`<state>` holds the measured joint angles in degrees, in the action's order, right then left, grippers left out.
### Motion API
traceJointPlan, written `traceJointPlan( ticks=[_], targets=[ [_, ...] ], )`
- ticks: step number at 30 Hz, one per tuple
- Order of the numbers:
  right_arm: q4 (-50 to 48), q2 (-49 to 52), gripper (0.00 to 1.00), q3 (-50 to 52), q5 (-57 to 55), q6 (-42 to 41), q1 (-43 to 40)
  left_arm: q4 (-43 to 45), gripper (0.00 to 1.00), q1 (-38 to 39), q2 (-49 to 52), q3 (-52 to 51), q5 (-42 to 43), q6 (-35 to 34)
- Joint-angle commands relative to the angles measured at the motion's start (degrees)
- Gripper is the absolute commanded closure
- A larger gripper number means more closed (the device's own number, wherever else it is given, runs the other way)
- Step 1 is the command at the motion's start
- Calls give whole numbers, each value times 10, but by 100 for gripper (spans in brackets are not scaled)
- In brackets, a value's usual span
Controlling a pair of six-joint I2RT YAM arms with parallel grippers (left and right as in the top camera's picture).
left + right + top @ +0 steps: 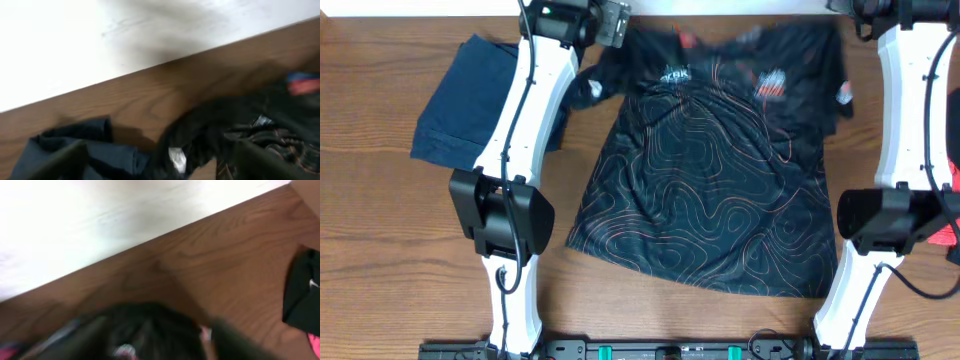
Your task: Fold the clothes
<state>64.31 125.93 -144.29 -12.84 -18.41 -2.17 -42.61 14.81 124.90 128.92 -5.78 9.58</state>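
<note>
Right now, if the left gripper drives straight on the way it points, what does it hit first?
Likely the bare table by its far edge, past the black jersey; blur hides depth.

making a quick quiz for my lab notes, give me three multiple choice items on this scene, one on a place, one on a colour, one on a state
1. Where does the navy garment lie relative to the jersey?
A. on top of it
B. beside it, by the left arm
C. in front of it, at the near edge

2. What colour are the jersey's contour lines?
A. green
B. orange
C. blue

3. How does the jersey lie?
A. folded in half
B. bunched in a heap
C. spread open, chest logos up

Answers:
1 B, it shows on the left arm's side.
2 B, thin orange lines cover the black cloth.
3 C, body and hem lie flat, unfolded.
</note>
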Motion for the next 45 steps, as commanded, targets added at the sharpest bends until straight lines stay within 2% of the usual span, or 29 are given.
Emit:
traceJointPlan(
  ticks=[1, 6, 11, 13, 15, 17, 18, 21, 26, 29, 34, 41, 45],
  targets=[
    [5, -4, 18, -4, 10, 54, -20, -8, 2, -10, -40, 7, -36, -4],
    [89, -9, 18, -5, 32, 54, -43, -91, 2, -16, -89, 7, -39, -5],
    [243, -7, 22, -2, 90, 52, -59, -204, 2, -17, -153, 7, -38, -25],
    [297, -7, 42, 6, 94, 52, -62, -254, 2, -17, -178, 7, -37, -46],
    [330, -7, 52, 21, 93, 52, -62, -309, 2, -17, -200, 7, -27, -63],
    [330, -8, 63, 54, 99, 54, -61, -362, 2, -21, -209, 7, 29, -69],
    [330, -8, 66, 70, 99, 54, -61, -384, 2, -23, -208, 7, 64, -69],
    [325, -8, 62, 143, 103, 54, -62, -439, 2, -30, -204, -12, 133, -69],
    [295, -8, 50, 257, 105, 70, -61, -471, 2, -32, -201, -89, 143, -69],
    [285, -8, 48, 295, 111, 78, -65, -498, 0, -39, -201, -121, 137, -67],
    [312, -34, 49, 300, 153, 111, -74, -542, 0, -64, -217, -123, 138, -72],
    [327, -200, 44, 304, 165, 119, -80, -542, 2, -79, -313, -126, 140, -74],
    [292, -305, 37, 350, 157, 89, -80, -540, 2, -79, -359, -179, 143, -80]
  ],
)
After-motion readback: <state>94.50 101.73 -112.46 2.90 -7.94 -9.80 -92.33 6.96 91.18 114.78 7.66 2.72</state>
